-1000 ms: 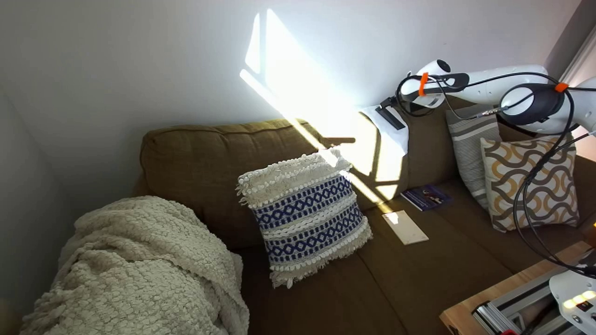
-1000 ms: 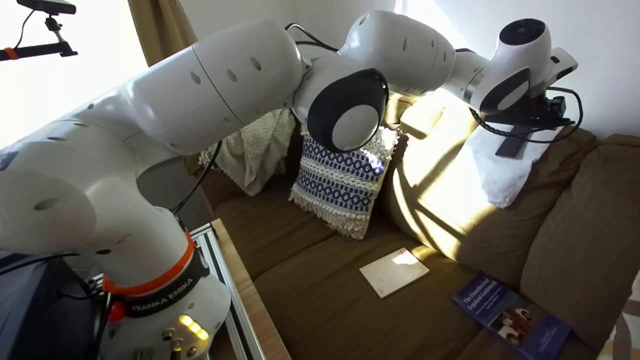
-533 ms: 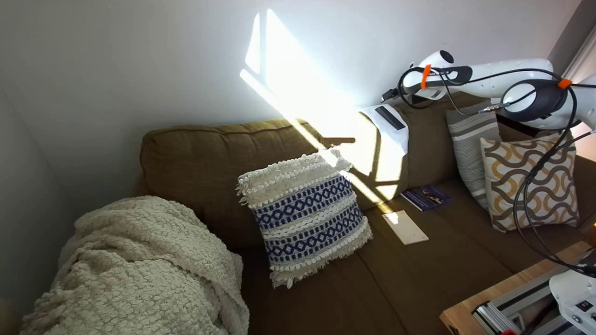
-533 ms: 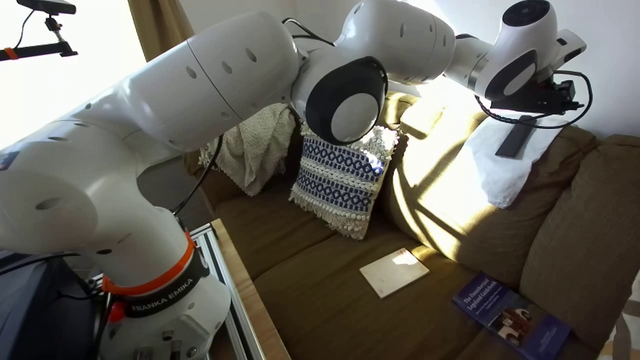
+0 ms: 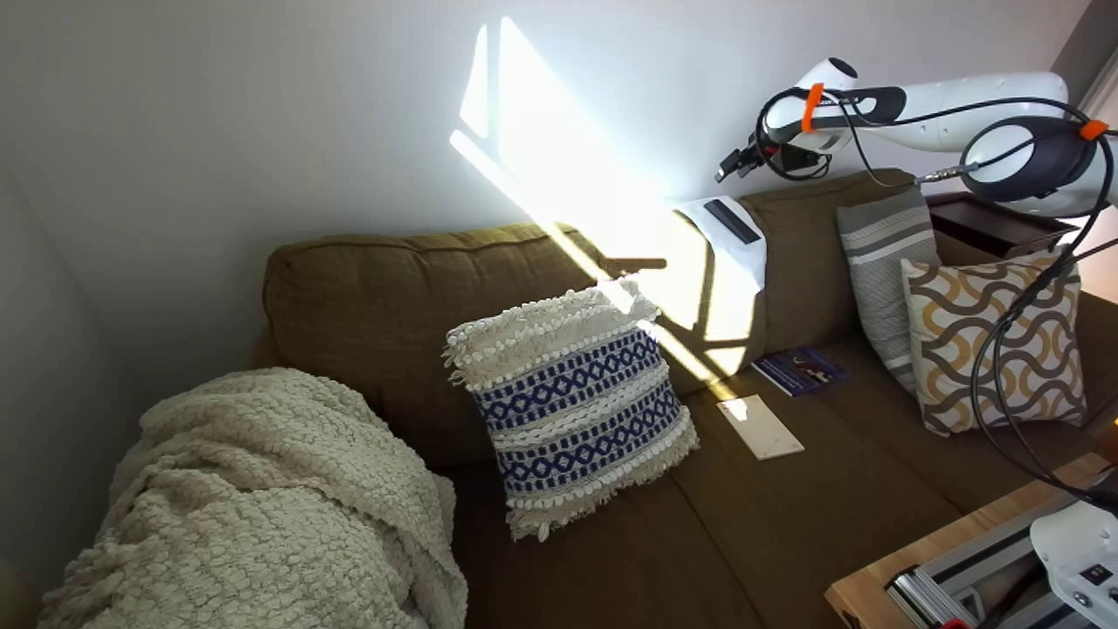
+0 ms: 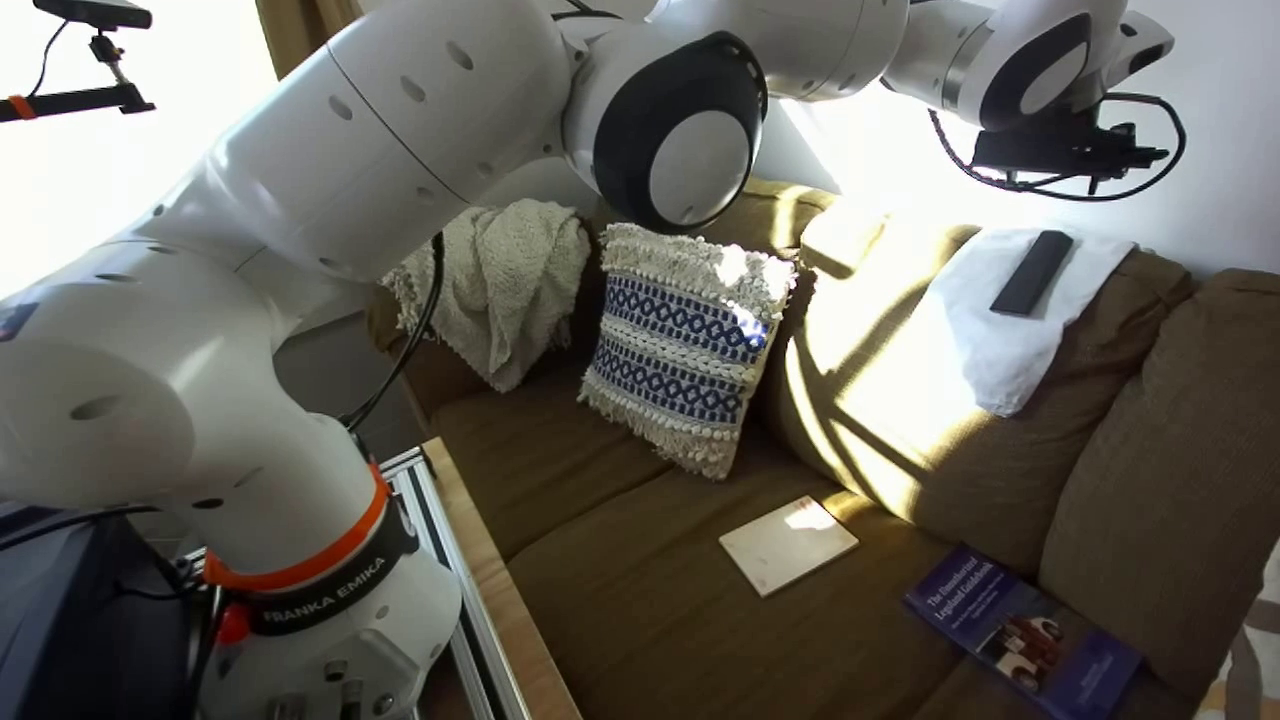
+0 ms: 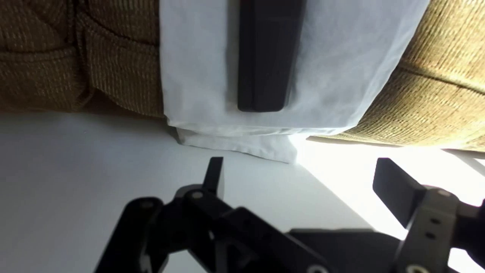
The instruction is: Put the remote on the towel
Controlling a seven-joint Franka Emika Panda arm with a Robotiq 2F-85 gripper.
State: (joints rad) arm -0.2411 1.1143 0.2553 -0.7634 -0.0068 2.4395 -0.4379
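The remote (image 6: 1032, 272) lies at the upper right of the frame in an exterior view, resting on the towel (image 6: 1000, 355), with white cloth showing along both of its long sides; in the wrist view the same dark bar enters at top centre, its upper end cut off by the frame. The towel drapes over the top of the sofa back (image 6: 1010, 475). The gripper (image 7: 299, 165) occupies the lower half of the wrist view, its jaws wide apart and gripping nothing; in both exterior views it hangs higher than the remote and apart from it. The placing is judged complete, and the step in hand is getting the gripper clear; the next move calls for lifting away with the jaws spread, since a nudge could send the remote sliding down the slope of the sofa back. The sofa seat (image 6: 620, 560), lower centre, bears a pale flat panel (image 6: 788, 548) and, to its right, a purple book (image 6: 1022, 632). The one container-like object is a dark tray-like piece (image 5: 996, 223), at the right of the frame in an exterior view, just above the wave-patterned pillow (image 5: 1033, 349); its contents, if any, cannot be told.
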